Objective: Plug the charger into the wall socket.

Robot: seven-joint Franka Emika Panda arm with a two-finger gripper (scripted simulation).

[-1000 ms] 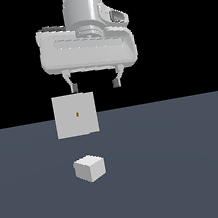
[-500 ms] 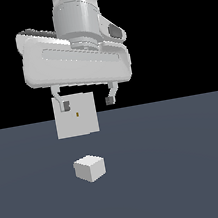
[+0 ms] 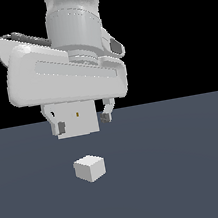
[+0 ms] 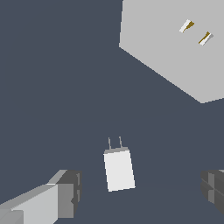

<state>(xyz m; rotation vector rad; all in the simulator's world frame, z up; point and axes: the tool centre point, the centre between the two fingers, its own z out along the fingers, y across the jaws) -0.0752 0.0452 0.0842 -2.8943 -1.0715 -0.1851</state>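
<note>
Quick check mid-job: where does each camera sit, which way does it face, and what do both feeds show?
Exterior view: off the arm, low, facing the open claw head-on; small white cube charger on the grey floor in front, flat white square wall socket behind.
Wrist view: on the wrist, looking down between the claw's grey fingertips at the charger and the socket.
Shared: charger, socket, claw fingers.

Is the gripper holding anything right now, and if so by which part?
Nothing is held. The gripper is open above the charger, which lies free on the floor, fingers clear of it.
</note>
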